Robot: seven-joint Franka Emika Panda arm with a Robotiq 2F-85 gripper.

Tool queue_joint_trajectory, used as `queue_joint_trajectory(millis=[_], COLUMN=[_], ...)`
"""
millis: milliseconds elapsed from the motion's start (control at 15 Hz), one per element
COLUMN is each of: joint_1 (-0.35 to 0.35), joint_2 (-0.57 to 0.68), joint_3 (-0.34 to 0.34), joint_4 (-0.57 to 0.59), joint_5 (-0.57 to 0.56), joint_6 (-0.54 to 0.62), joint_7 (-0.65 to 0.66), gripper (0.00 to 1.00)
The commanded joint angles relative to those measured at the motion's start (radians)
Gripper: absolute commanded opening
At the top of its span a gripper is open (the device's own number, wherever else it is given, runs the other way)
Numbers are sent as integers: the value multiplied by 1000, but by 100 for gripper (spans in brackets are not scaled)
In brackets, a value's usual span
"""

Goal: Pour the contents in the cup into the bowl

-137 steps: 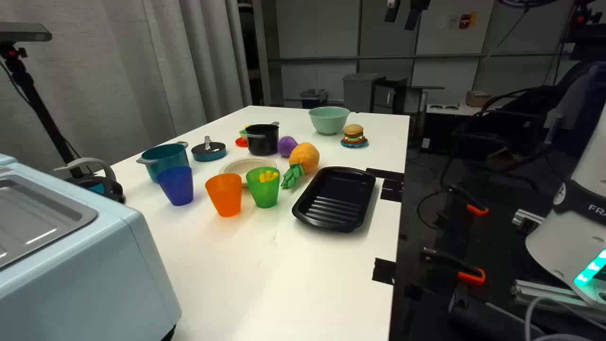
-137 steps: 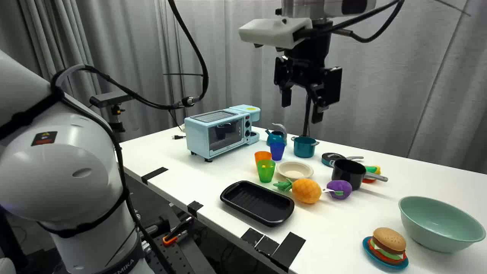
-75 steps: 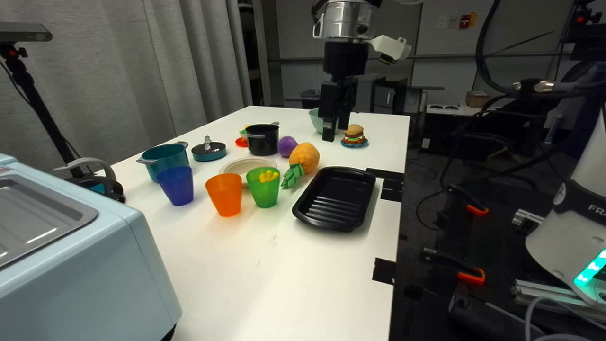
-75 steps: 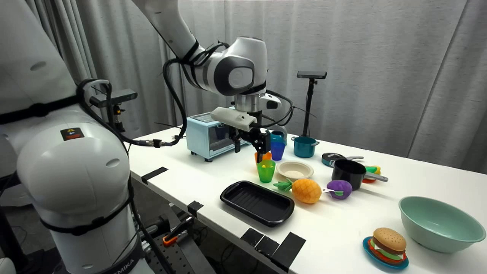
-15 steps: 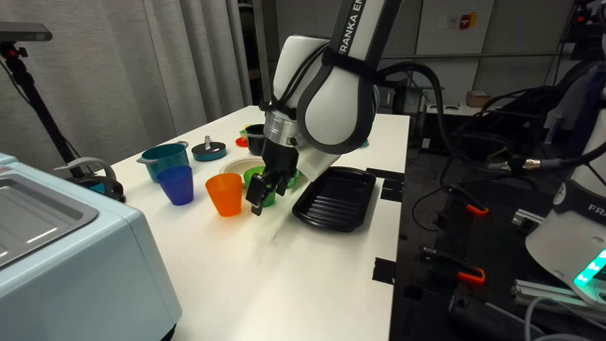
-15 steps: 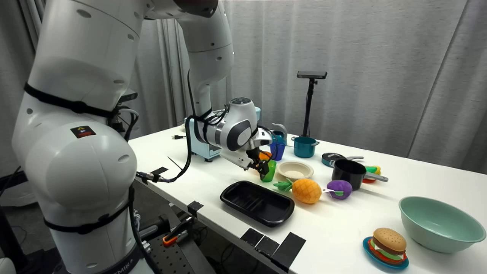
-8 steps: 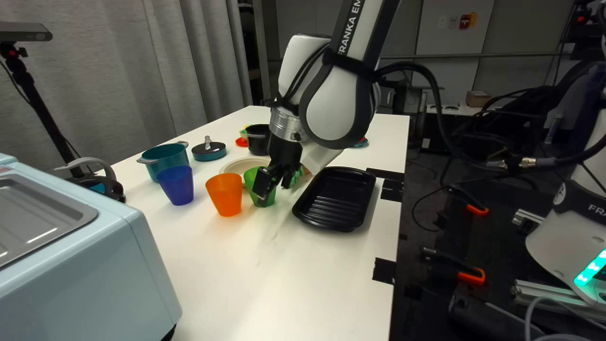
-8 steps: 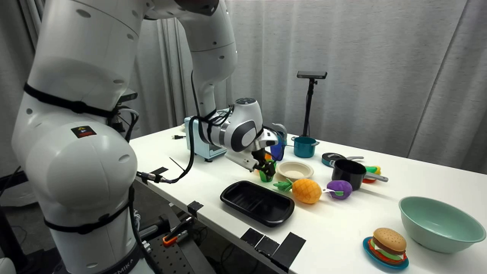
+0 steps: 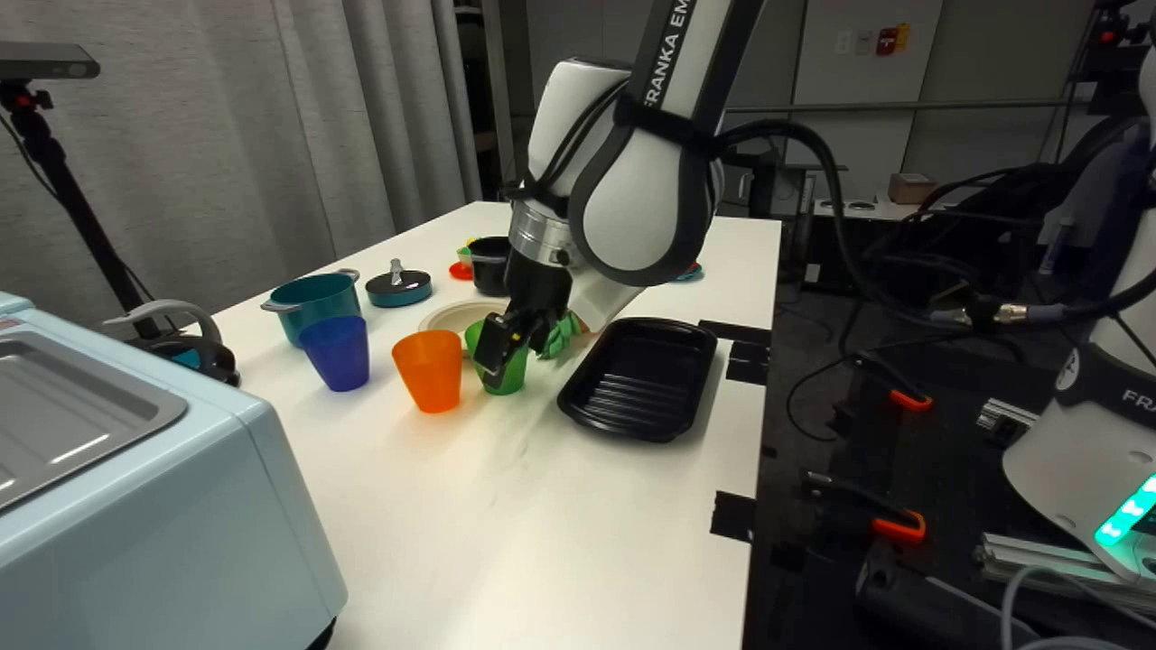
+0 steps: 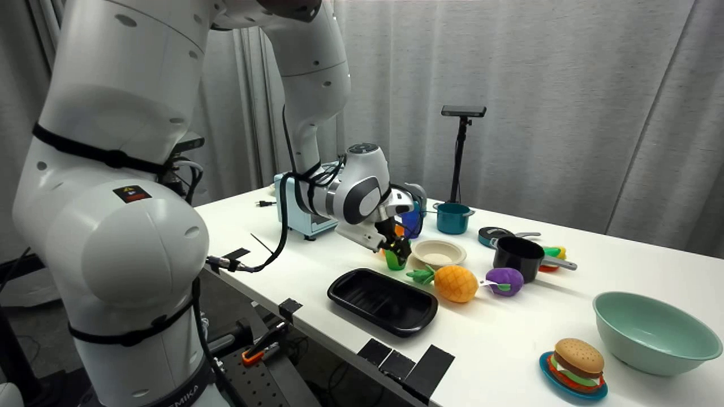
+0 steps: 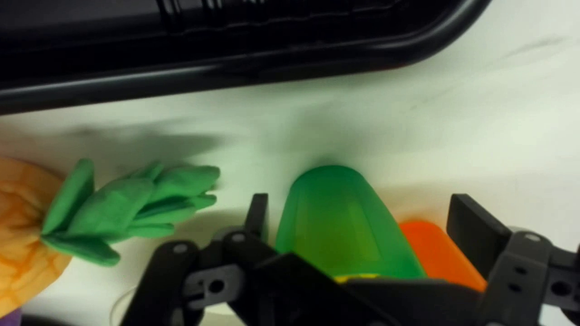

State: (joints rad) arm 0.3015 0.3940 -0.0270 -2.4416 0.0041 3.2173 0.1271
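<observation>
Cup [image 11: 337,222] of translucent green, narrower at base

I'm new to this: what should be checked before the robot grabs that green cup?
1. Jaws open: ok.
2. Green cup between them: ok, in the wrist view.
3. Cup upright: ok.
4. Yellow contents inside: ok, though only a sliver shows.
5. Orange cup clear of the jaws: ok, though in the wrist view it shows in the gap beside the green cup.
6. White bowl upright and uncovered: ok.
</observation>
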Motion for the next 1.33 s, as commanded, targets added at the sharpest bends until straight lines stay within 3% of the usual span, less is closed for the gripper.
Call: queue_joint_trajectory(millis=[0,333,600,667,733,933,1267], joint_1=[84,170,175,170,169,163,141], joint_2=[6,18,25,25,26,21,-16], joint_3=[-67,-162,-172,-168,-167,-162,-133], joint_4=[-1,-3,0,0,0,-1,-24], joint_5=[-4,19,14,12,12,9,-7], joint_6=[76,155,158,154,153,154,128], joint_7=[2,-5,-1,0,0,0,-1], gripper=[100,100,99,75,75,54,50])
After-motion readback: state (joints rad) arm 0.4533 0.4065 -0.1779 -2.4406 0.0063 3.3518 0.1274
